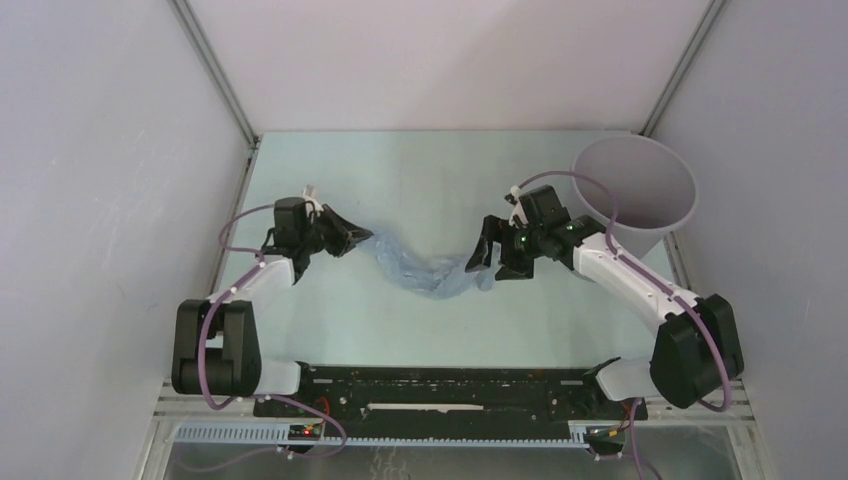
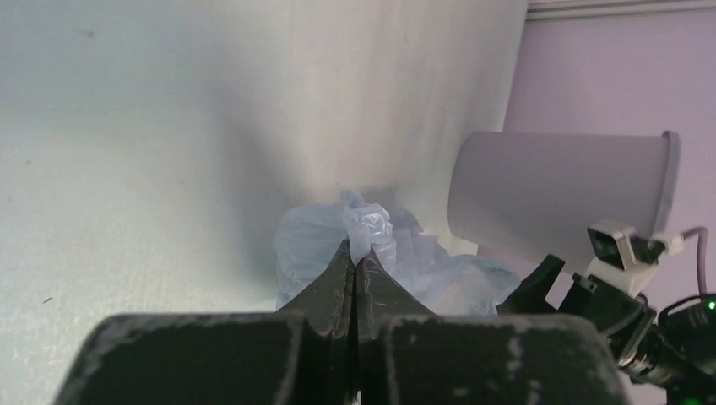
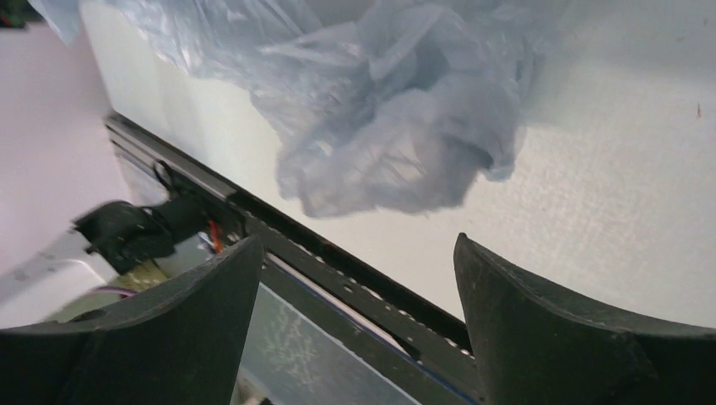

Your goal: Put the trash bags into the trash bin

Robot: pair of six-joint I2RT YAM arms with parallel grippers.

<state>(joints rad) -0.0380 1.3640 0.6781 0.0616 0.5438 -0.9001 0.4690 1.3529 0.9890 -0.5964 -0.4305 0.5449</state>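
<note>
Left tool [image 2: 353, 253] pinches a fold of the crinkly, translucent pale-blue plastic bag [image 1: 425, 272], lying on the pale worktop [image 1: 420, 180] between the arms; right tool [image 3: 359, 253] gapes wide beside its other end. Slick film may slip out, or snag the rim of the round grey plastic bin [image 1: 640, 170].

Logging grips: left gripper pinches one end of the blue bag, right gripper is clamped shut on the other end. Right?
No. The right gripper is open, jaws wide apart short of the bag, as the right wrist view shows. The left gripper does pinch one end.
</note>
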